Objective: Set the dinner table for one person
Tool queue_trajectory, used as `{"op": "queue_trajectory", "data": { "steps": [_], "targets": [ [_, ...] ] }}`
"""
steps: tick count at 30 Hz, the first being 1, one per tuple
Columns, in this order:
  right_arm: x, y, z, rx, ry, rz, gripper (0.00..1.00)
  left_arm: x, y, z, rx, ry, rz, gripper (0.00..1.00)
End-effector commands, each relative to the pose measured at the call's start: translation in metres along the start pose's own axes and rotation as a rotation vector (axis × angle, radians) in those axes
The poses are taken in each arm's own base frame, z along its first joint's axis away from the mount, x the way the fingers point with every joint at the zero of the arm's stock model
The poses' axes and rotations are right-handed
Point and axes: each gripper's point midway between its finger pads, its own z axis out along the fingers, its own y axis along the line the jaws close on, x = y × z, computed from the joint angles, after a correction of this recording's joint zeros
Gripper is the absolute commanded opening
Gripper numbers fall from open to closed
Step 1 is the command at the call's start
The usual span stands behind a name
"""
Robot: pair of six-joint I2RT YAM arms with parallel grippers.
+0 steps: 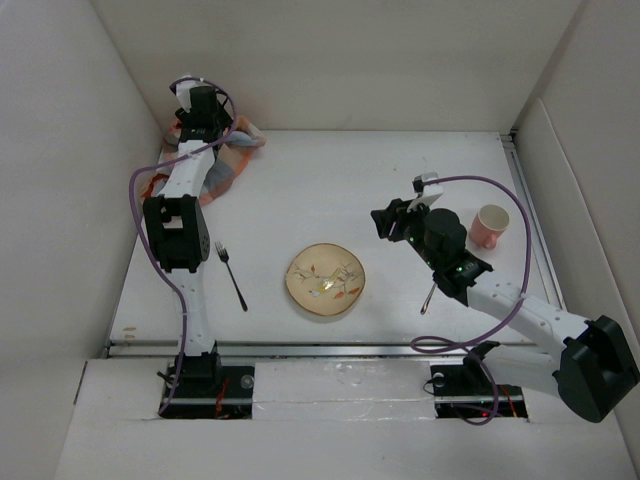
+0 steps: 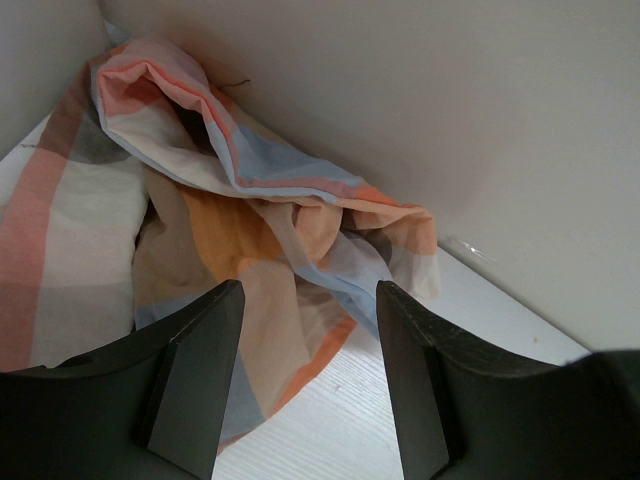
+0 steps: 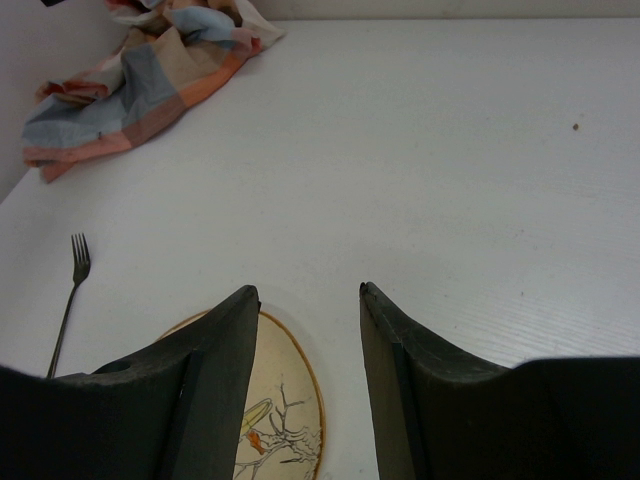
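Observation:
The white dinner table [image 1: 330, 190] holds a cream plate with a branch drawing [image 1: 325, 279] near the front middle, also in the right wrist view [image 3: 285, 420]. A fork [image 1: 231, 274] lies left of the plate and shows in the right wrist view [image 3: 68, 300]. A spoon [image 1: 427, 298] lies right of the plate, partly under the right arm. A pink cup [image 1: 490, 225] stands at the right. A checkered cloth [image 1: 220, 160] lies crumpled in the far left corner. My left gripper [image 2: 310, 300] is open well above the cloth [image 2: 200, 220]. My right gripper [image 3: 308, 292] is open and empty, above the table right of the plate.
White walls enclose the table on the left, back and right. The cloth lies against the back wall [image 2: 450, 120]. A metal rail [image 1: 330, 350] runs along the front edge by the arm bases.

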Motion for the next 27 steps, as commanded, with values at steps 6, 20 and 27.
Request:
{"op": "queue_trajectory", "data": {
  "steps": [6, 20, 27],
  "targets": [
    [-0.011, 0.019, 0.014, -0.069, -0.018, -0.021, 0.55, -0.035, 0.046, 0.037, -0.048, -0.033, -0.123, 0.58],
    [0.003, 0.038, 0.024, -0.150, 0.041, -0.049, 0.62, -0.063, 0.076, 0.100, 0.007, -0.109, -0.307, 0.78],
    [0.007, 0.058, 0.021, -0.213, 0.048, -0.077, 0.63, -0.073, 0.061, 0.121, 0.135, -0.183, -0.365, 0.79]
  ]
}}
